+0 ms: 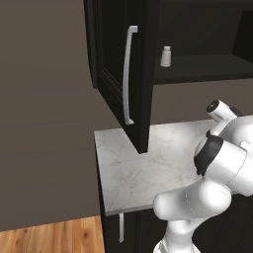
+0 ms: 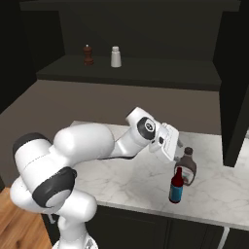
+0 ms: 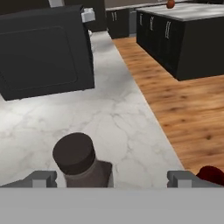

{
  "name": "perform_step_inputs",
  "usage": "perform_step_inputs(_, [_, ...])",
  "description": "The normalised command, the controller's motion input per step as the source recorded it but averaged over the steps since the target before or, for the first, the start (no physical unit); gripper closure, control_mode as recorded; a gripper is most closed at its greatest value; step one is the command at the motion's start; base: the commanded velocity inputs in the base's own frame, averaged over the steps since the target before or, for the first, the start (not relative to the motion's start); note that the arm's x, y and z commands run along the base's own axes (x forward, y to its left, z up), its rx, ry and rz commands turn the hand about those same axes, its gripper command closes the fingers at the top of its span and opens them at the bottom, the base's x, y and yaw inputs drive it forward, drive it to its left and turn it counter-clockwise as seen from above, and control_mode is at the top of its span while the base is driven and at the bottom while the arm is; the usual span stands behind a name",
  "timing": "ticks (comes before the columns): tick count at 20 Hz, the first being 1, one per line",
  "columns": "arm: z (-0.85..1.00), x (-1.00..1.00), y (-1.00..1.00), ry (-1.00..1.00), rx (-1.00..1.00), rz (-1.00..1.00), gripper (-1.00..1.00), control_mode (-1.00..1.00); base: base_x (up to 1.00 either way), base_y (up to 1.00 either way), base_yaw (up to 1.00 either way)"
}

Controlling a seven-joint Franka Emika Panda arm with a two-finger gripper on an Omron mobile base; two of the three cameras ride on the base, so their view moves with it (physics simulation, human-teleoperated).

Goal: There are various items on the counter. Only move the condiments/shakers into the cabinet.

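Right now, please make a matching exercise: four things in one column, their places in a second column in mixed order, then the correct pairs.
Things:
1. red-brown shaker
2. white shaker
3. brown bottle
4. teal bottle with red cap

Places:
A. on the counter, between the open gripper fingers
B. cabinet shelf, right of its partner
C. counter, near the front edge
D. cabinet shelf, left of its partner

Pairs: 1-D, 2-B, 3-A, 4-C

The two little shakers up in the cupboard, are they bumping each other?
Apart. The right base view shows the brown shaker and the white shaker standing side by side on the cabinet shelf, with a clear strip of dark shelf between them.
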Motion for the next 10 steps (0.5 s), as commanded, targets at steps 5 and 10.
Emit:
perform_step_inputs(5, [-0.04, 0.06, 0.0, 0.0, 0.0, 0.0, -1.0, -1.0, 0.0, 0.0, 0.0])
perform_step_inputs(10, [-0.08, 0.03, 0.0, 0.01, -0.01, 0.0, -1.0, -1.0, 0.0, 0.0, 0.0])
